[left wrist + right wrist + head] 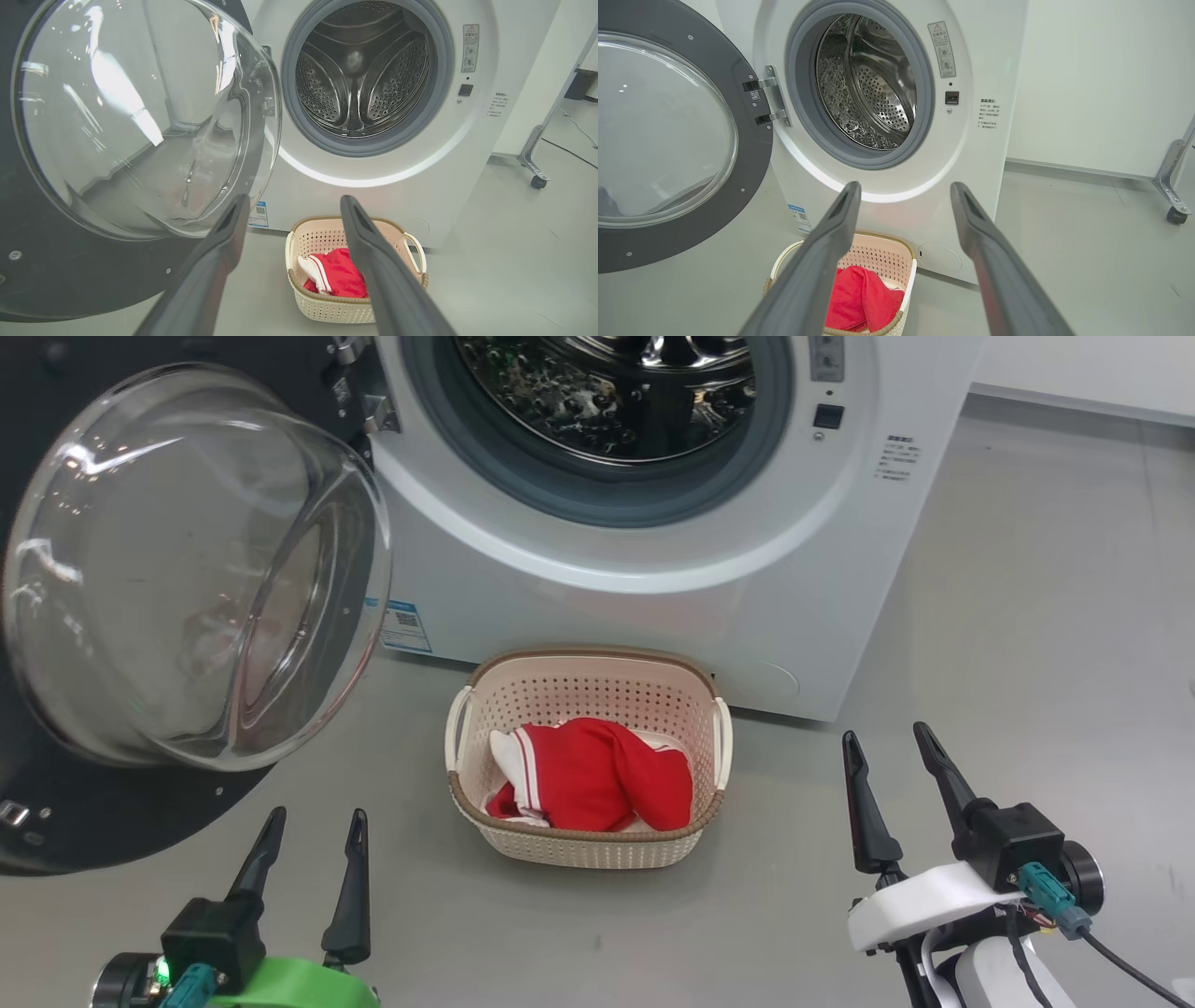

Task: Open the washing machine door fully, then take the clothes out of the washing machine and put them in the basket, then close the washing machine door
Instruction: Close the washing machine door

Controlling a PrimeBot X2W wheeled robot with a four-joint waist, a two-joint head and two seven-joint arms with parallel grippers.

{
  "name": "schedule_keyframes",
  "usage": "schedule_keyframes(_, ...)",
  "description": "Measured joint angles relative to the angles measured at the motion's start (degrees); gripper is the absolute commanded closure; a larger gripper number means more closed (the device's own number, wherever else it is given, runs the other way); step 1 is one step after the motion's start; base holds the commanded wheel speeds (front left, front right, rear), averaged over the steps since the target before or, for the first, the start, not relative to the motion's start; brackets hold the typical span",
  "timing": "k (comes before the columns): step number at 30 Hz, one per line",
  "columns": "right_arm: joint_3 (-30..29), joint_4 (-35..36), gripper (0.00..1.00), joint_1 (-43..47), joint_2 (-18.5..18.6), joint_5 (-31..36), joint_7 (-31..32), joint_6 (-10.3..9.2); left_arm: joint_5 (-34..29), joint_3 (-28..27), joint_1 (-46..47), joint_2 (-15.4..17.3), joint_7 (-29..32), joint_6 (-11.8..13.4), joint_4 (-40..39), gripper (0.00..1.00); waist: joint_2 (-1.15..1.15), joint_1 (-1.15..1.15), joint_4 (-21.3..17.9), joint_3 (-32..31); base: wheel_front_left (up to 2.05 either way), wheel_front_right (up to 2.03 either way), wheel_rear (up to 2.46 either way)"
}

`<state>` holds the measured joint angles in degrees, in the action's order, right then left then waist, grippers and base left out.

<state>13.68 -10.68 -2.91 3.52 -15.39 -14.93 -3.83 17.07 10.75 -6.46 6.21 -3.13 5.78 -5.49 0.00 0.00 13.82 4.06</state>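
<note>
The clothes (597,775) are lying bunched in the basket (588,851), which is sitting on the floor (1027,663) just in front of the washing machine (653,607). The left claw (317,814) and right claw (885,732) are hovering either side of it, nearer me (both spread wide, gripping nothing). The washing machine door (187,569) is hanging open on the left.
</note>
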Motion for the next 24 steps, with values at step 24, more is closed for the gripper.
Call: schedule_keyframes(24,2.0,-1.3,0.00,0.3,-0.2,0.8,0.0,0.83,1.1,-2.0,-0.1,-0.1,-1.1,0.3,0.5,0.00,0.00,0.00,9.1,-0.3,0.00,0.00,0.00)
